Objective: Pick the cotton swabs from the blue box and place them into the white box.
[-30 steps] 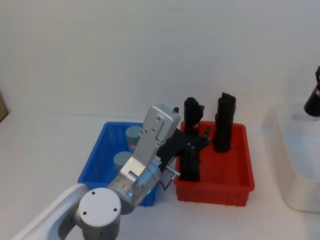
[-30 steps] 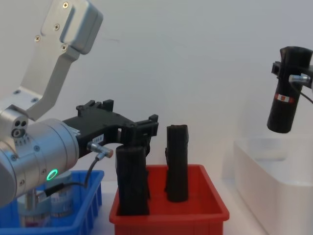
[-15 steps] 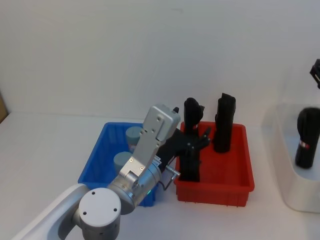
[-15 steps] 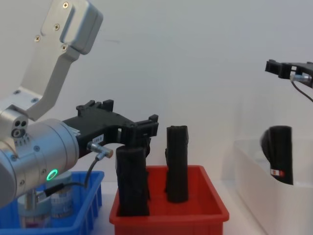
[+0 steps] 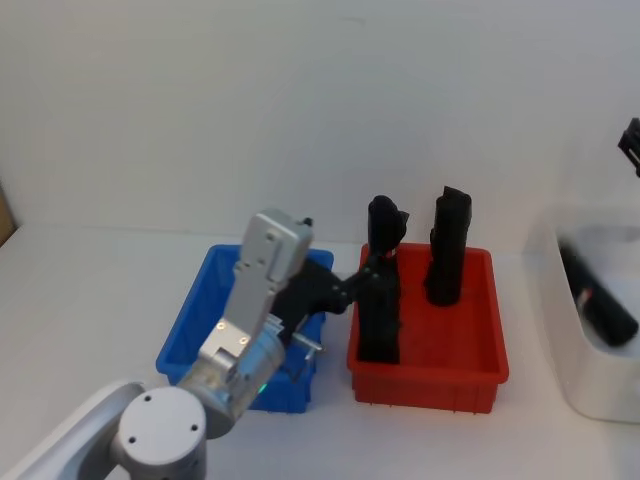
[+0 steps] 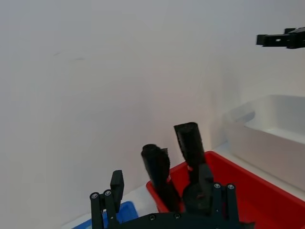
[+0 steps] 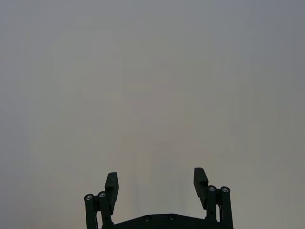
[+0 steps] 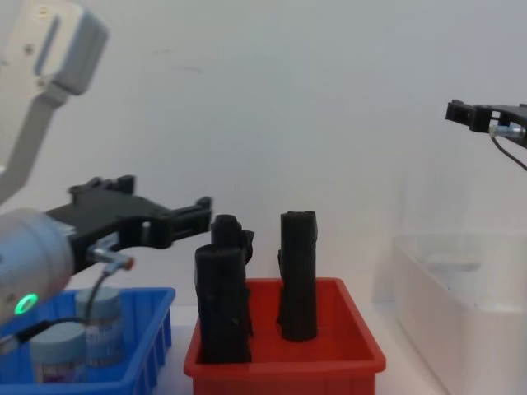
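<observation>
Two cotton swabs (image 8: 100, 322) stand upright, lids up, long axes vertical, in the blue box (image 8: 158, 341) on the desk (image 5: 80, 290); their pale labels are unreadable. My left end effector (image 6: 161, 175) hovers wide and empty over that box's edge beside the red bin (image 8: 280, 362), whose upright black rolls (image 8: 298, 276) stand just ahead. My right end effector (image 7: 156, 180), wide and empty, hangs above the white box (image 8: 445, 288), where a black roll (image 5: 600, 298) lies tilted.
</observation>
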{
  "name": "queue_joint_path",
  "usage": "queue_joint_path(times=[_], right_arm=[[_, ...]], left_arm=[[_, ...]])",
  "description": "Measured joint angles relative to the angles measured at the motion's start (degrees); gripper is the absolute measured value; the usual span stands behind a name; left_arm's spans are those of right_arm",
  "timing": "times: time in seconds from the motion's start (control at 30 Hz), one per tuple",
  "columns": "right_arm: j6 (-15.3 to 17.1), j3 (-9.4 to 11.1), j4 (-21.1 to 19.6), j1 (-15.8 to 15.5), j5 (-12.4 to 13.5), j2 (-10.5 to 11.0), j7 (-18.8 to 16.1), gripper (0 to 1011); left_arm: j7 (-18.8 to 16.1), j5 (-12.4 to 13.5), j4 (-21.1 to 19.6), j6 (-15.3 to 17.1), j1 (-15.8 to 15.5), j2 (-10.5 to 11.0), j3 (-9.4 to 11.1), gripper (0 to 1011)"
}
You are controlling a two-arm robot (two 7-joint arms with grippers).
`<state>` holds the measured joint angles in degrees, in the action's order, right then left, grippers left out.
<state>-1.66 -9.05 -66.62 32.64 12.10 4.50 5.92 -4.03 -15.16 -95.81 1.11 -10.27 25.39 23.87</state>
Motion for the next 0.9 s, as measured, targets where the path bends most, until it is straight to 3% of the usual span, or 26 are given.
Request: queue_joint_path(times=[0.47,0.73,0.9], right_arm=[[-0.08,-0.01,0.0,0.0,0.0,0.0,0.0,1001],[-0.1,-0.02,-0.01,-0.01,0.01,0.0,0.01,1001],[-0.1,-0.01,-0.01,0.0,0.01,0.0,0.01,1001]], left_arm=[[-7.59,-7.28,-1.6,-1.17,5.05,4.26,-3.08,1003],[-8.05,-11.0,-0.18,-1.95,6.39,5.41,-4.41,1003],[-5.88,-13.12,1.27,-1.89,6.5,5.9,-5.2,1003]])
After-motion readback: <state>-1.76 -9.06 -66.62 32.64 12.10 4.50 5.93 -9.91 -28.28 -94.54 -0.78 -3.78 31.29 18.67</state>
